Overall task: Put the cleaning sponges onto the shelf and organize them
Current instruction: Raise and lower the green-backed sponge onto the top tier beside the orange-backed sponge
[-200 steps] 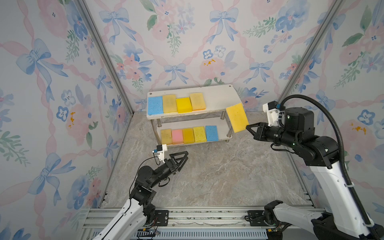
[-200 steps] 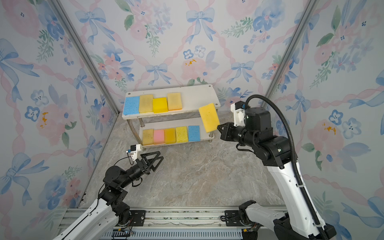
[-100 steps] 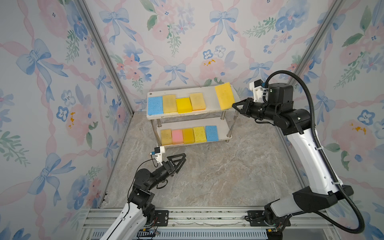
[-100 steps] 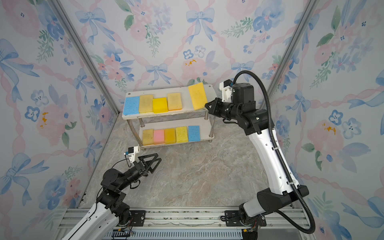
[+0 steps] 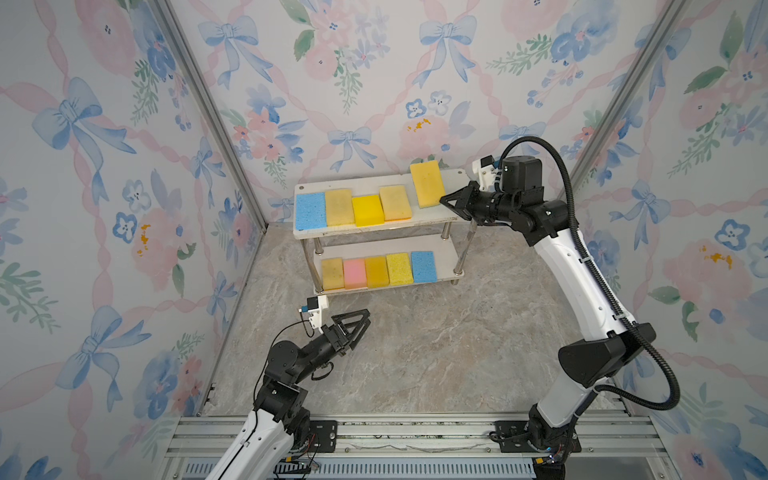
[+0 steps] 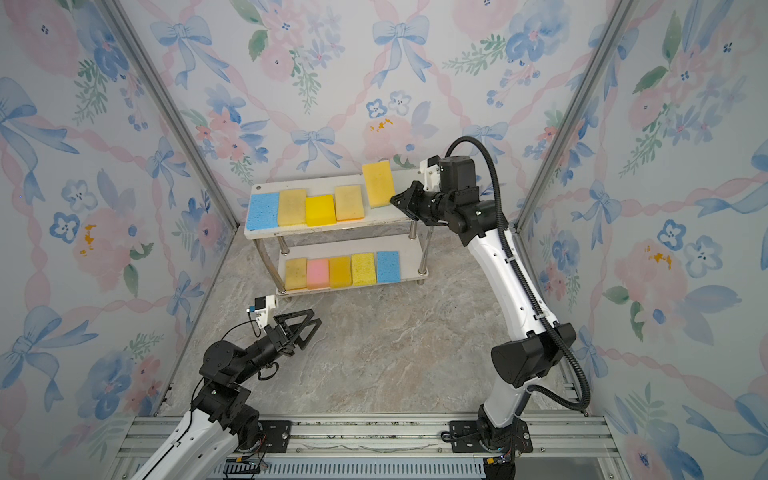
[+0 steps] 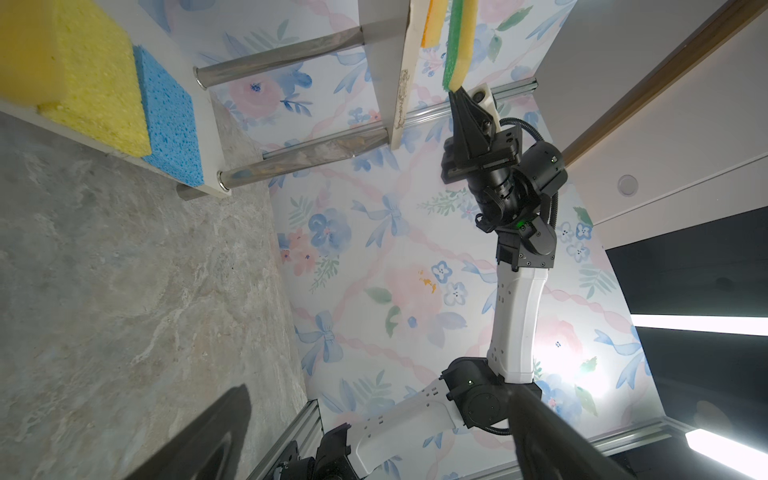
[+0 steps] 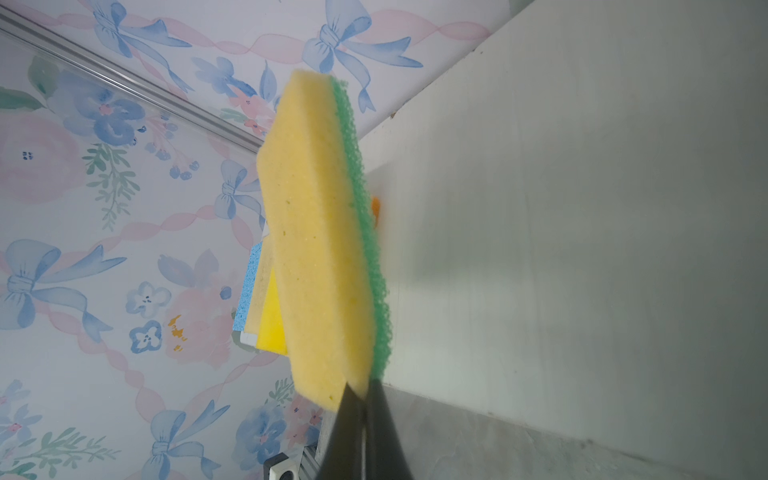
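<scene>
Last of ten sponges being placed. The right gripper (image 5: 442, 200) has its fingers clamped on the near short edge of a yellow sponge with a green scouring side (image 5: 424, 183). It holds the sponge over the free right end of the top board (image 5: 452, 178) of the shelf (image 5: 448, 259), green side down. The left wrist view shows a gap between the gripped end and the board; whether the far end touches cannot be told.

Four sponges (image 5: 353, 207) already lie in a row on that board, and five more (image 5: 378, 271) on the lower one. The held sponge sits farther back than its neighbours.

The next move likely calls for lowering it flat, drawing it level with the row, then parting the fingers.

The left gripper (image 5: 359, 333) hovers well above the marbled table (image 5: 436, 353), fingers spread wide and empty.

A second ago the sponge hung tilted off the shelf's right side, at about the height of the top board; it has since been carried over that board. The left arm has barely shifted.
</scene>
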Motion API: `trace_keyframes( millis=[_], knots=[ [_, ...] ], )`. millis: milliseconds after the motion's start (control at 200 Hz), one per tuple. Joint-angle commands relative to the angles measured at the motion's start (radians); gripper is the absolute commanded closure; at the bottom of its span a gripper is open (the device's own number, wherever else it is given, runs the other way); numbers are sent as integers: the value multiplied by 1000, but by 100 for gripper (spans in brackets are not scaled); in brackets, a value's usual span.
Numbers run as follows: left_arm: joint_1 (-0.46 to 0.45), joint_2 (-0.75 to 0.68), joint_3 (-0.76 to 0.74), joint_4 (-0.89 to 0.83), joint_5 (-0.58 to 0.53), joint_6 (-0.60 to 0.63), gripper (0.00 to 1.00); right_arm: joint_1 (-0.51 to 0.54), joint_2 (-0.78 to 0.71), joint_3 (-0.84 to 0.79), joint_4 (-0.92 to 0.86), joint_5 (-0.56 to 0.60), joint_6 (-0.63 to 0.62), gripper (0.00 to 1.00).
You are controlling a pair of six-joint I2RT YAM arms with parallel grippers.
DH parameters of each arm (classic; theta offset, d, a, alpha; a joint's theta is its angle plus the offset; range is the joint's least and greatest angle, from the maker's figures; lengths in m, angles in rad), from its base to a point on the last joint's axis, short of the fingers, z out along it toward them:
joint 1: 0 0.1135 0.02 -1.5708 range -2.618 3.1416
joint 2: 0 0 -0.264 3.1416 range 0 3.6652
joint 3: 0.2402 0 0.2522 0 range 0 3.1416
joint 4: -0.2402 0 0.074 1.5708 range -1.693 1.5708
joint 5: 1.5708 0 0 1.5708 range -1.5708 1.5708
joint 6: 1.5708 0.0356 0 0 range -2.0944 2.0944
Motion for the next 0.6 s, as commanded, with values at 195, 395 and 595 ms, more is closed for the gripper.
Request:
trace_keyframes(
  millis=[195,395,595],
  knots=[
    [20,-20,-21,-20,37,-4,2,-11,-16,-77,95,-38,48,100],
    [26,-19,-22,-20,42,-4,2,-14,-23,-113,107,-40,46,100],
    [31,-21,-25,-20,46,-6,2,-13,-20,-126,121,-45,55,100]
  ],
)
